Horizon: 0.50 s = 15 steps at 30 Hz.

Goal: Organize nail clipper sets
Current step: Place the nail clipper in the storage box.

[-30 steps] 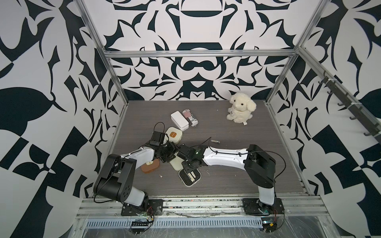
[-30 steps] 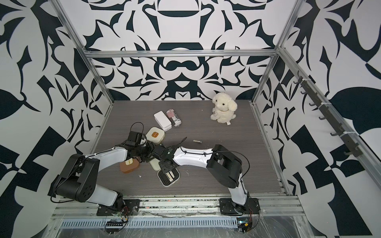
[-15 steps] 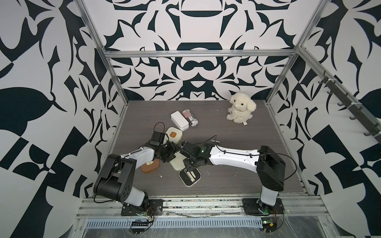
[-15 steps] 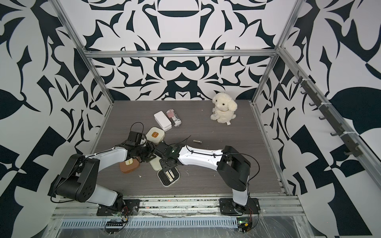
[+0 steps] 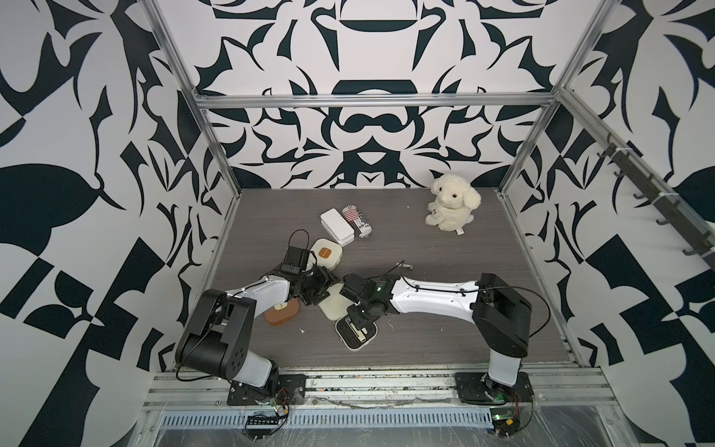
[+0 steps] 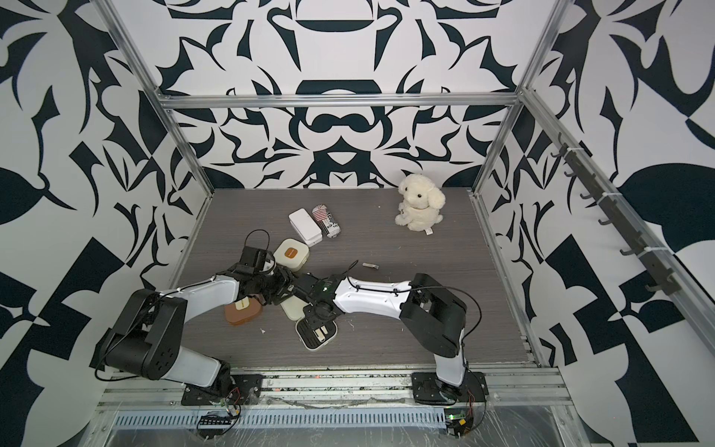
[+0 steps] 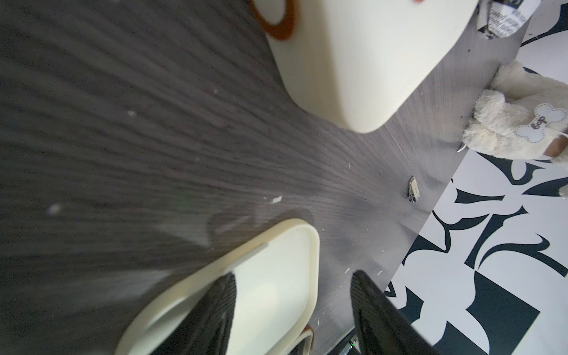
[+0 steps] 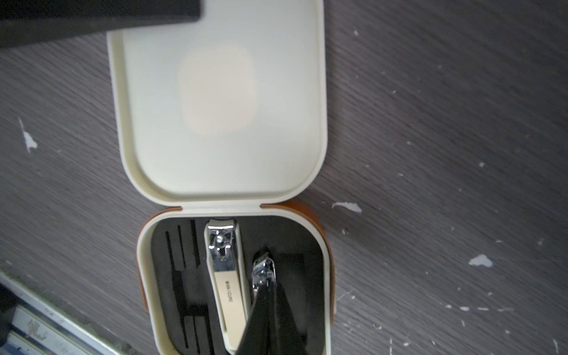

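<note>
Since one second earlier, the right tool [image 8: 266, 285] has brought its jaws together, and the right arm's elbow has shifted slightly toward 3 o'clock. The jaws are clamped on the small clipper [image 8: 260, 272], which is over the black insert [image 8: 163, 276] of the open cream case [image 8: 142, 261]. Whether it rests in a slot cannot be told. Its cutting head points toward the hinge [image 8: 221, 207]. Just beside it, the large clipper [image 8: 226, 276] is seated in the insert, nearly parallel, with its head also at the hinge end.

In both top views the case lies on the counter [image 5: 425, 321] at 6 o'clock from centre. The lid [image 5: 333, 306] is opened toward 11 o'clock from the base, and the clippers' long axes run roughly 11 to 5 o'clock.

The left tool [image 7: 292, 276] has its jaws apart: one finger [image 7: 215, 307] is over the lid's inner face, the other outside its rim. Contact there cannot be told. The tan-brown case [image 5: 281, 312] lies closed at 9 o'clock from the lid.
</note>
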Motion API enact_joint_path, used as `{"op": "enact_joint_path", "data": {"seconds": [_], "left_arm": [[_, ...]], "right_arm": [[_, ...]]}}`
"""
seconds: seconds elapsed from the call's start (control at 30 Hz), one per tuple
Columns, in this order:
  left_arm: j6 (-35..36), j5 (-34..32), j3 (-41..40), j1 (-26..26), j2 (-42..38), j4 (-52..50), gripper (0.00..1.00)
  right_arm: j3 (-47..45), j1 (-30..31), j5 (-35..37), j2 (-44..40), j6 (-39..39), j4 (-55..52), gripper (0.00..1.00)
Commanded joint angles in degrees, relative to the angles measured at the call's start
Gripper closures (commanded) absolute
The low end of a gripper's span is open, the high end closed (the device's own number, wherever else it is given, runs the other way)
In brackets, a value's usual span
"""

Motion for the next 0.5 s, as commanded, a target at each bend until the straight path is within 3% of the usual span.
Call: {"op": "enact_joint_path", "data": {"seconds": [0.0,0.47], "left_arm": [[0.84,-2.57,-1.05,-0.04,1.24,-4.98,0.36],[1.0,-2.48,-0.79,-0.04,1.3,-5.15,0.36]], "right_arm": [[-0.31,-0.13,0.04,-0.43,0.91,0.46,0.93],[-1.52,-0.74,0.22,-2.89,0.38,0.99,0.83]]}}
